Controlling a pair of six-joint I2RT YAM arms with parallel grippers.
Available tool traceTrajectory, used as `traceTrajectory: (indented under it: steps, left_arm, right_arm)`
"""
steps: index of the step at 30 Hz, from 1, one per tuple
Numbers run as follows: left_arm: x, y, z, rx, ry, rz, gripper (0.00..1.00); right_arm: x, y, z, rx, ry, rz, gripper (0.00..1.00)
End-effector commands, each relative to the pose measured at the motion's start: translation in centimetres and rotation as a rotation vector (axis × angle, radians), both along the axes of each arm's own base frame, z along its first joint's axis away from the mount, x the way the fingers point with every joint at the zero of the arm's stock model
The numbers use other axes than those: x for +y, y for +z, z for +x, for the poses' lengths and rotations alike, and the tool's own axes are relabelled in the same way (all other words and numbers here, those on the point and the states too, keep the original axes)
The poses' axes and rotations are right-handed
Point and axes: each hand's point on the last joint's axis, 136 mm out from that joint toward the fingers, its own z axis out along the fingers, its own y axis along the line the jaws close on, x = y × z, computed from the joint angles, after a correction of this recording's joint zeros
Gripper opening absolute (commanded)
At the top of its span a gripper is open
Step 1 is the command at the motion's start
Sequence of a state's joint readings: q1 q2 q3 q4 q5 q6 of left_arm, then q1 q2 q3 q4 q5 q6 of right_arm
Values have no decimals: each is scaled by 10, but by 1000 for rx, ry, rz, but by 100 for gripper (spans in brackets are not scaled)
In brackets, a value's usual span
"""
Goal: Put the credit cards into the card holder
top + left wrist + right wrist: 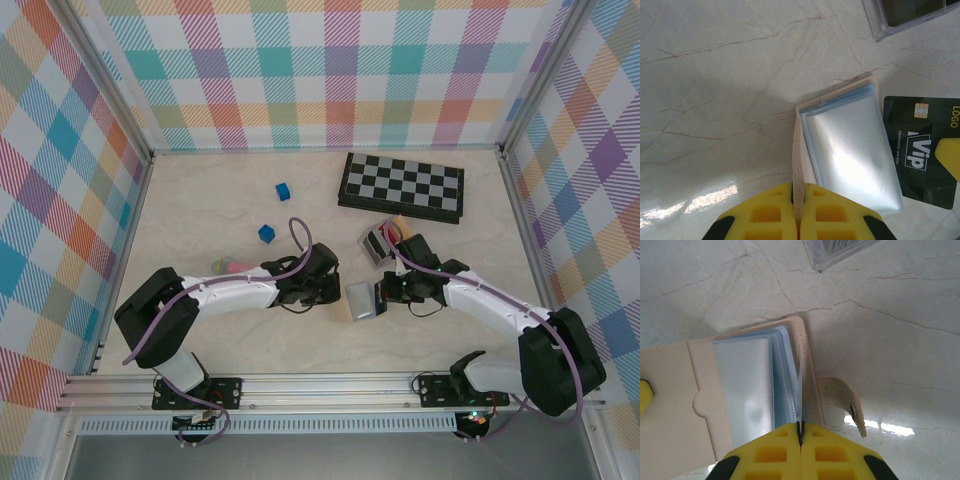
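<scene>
Card holder [670,405], grainy beige, glossy sleeves [742,385], black credit card [920,150]

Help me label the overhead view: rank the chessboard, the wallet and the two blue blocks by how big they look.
Largest: chessboard.
Next: wallet.
Smallest: far blue block and near blue block, which look about alike, so unranked.

Black plastic VIP credit card [912,150]: far end cropped by frame edge, right of left gripper [799,212]. Clear plastic case [910,17]: cut off at top, ahead of that gripper; contents blurred.
</scene>
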State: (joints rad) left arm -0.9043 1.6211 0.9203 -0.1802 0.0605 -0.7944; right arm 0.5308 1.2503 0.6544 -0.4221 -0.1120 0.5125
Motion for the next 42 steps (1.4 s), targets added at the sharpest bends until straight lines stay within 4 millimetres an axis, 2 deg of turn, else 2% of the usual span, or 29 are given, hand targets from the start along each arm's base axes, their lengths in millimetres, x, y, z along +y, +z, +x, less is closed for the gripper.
traceTrajectory:
  steps: [1,4,11,13,15,17,21,24,31,42]
  left_arm:
    - [-2,-1,4,7,-11,8,0]
    - [-2,-3,3,8,-14,10,0]
    - [-2,-8,2,19,-21,16,0]
    - [-2,-9,2,18,-22,20,0]
    - [0,-10,2,20,-21,27,0]
    - [2,-12,3,22,-17,34,0]
    - [3,-13,2,22,-18,42,0]
    - [4,-13,3,23,-21,46,0]
    - [2,-14,2,29,-30,43,0]
    - [-1,-16,1,35,-38,39,0]
  right_arm:
    - [9,4,-1,1,16,55,5]
    - [9,1,1,6,10,52,6]
    - [-5,-32,2,75,-24,-93,5]
    - [0,-34,0,92,-9,-84,4]
    - [14,-23,0,89,13,-13,4]
    - [19,-9,2,63,17,23,5]
    - [-2,12,11,-22,-20,-72,5]
    - [-9,18,11,-48,-16,-103,5]
    - [-9,8,10,-29,-11,-114,5]
    - [5,-7,7,24,-7,-51,5]
